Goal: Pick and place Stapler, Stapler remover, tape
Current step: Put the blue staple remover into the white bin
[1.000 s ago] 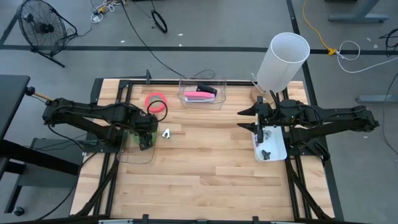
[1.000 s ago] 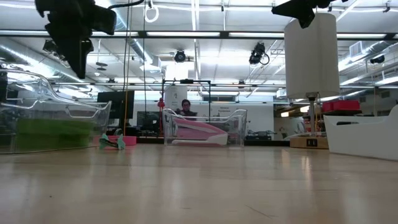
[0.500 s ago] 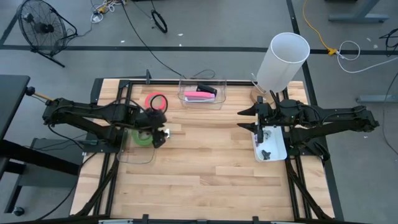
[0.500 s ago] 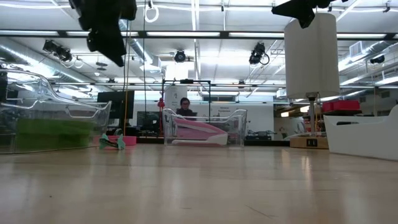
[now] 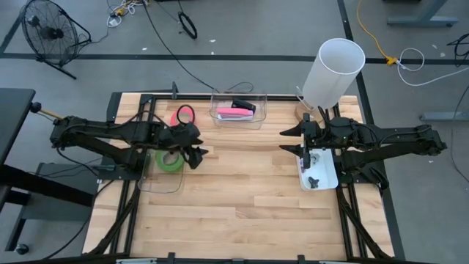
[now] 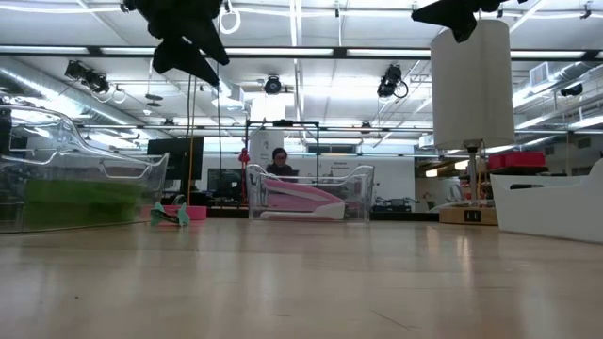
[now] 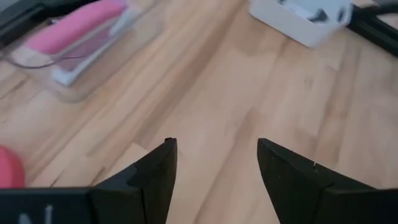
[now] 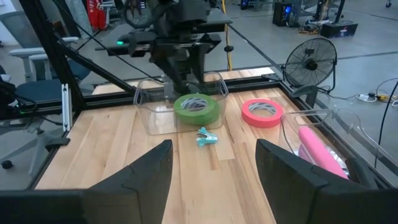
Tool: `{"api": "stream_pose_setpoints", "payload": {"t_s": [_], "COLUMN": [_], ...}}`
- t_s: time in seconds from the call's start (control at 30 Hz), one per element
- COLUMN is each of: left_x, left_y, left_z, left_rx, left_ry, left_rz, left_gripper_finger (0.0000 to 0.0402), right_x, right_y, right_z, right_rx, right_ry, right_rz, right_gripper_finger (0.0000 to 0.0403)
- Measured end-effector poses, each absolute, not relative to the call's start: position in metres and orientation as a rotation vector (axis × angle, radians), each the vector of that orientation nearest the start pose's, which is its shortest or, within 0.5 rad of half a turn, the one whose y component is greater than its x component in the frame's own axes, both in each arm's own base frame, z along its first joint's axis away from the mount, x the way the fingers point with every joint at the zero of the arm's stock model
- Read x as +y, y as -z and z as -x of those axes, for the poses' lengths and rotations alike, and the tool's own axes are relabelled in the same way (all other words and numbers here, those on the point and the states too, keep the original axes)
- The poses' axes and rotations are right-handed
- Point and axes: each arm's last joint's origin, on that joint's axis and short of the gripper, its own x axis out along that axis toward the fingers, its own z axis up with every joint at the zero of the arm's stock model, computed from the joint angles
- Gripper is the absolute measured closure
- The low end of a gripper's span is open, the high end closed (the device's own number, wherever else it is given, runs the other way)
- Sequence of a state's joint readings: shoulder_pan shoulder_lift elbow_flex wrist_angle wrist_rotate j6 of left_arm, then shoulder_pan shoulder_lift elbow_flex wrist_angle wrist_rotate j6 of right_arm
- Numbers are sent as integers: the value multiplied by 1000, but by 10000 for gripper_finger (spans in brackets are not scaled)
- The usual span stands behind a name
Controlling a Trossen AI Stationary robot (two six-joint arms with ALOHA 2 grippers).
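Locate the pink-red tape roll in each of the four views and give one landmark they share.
High view: pink-red tape roll lies flat on the table, left of the clear bin.
Low view: a pink sliver at table level, left of that bin.
Left wrist view: a red blur at the edge.
Right wrist view, beside the green tape.
Shared landmark: the pink stapler in the bin.

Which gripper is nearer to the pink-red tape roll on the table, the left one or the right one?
The left. The left gripper hangs beside the pink-red tape roll, close to it. The right gripper is far across the table, above the white tray.
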State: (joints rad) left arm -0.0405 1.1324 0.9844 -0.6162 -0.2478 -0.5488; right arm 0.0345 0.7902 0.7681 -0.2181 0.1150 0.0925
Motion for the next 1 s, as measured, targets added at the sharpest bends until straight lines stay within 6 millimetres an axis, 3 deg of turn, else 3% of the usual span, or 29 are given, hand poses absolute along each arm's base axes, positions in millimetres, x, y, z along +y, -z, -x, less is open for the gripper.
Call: {"api": "stream_pose_setpoints", "payload": {"t_s": [0.47,1.0], "left_x": [47,59], "left_y": [-305,-309], "left_z": [-229,-230], "left_rx": [577,613], "left_ry": [-548,-514], "left_rz": [466,414], "left_gripper_finger": [177,177], "right_x": [3,4], "right_y": [-329,-331], "right_z": [-176,-176], "right_rx": [168,149], "right_ry": [93,66], "right_rz": [-131,-169], "right_gripper_finger": [175,175]}}
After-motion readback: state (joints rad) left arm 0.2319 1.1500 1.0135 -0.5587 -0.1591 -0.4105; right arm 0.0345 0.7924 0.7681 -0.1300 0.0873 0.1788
